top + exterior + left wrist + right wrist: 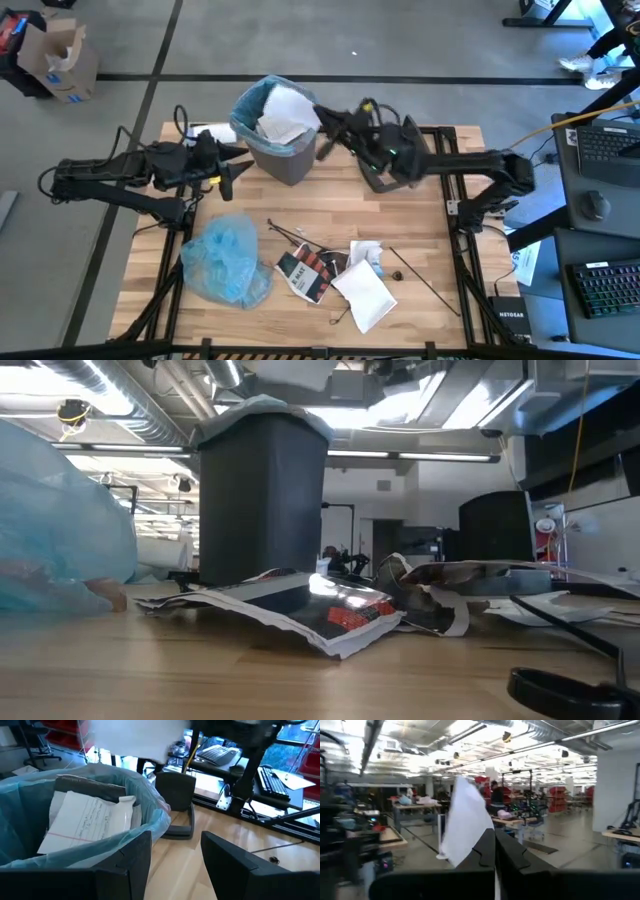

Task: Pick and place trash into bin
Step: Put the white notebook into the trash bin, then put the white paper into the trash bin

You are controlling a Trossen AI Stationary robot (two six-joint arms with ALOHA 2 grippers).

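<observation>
The dark grey bin (278, 140) with its light blue liner (150, 827) stands at the table's far middle, with white papers (87, 820) inside. My right gripper (325, 128) reaches in from the right, shut on a white sheet (462, 817) held above the bin's rim. My left gripper (175, 865) stands open just left of the bin, level with its rim, with nothing between its fingers. More trash lies on the near half of the table: a crumpled blue bag (225, 262), a red-black-white packet (308, 272), a white mailer (365, 292) and thin dark sticks (425, 280). My right gripper pinches the white sheet by its lower edge (479, 846) between its two shut fingers. The fingers come about level from the table's right. The sheet stands up past the fingertips, lifted clear, over the bin's opening.
A dark grey lid-like piece (175, 802) stands on the table just right of the bin. A cardboard box (62, 62) sits on the floor at the far left. A desk with keyboards (608, 150) runs along the right side.
</observation>
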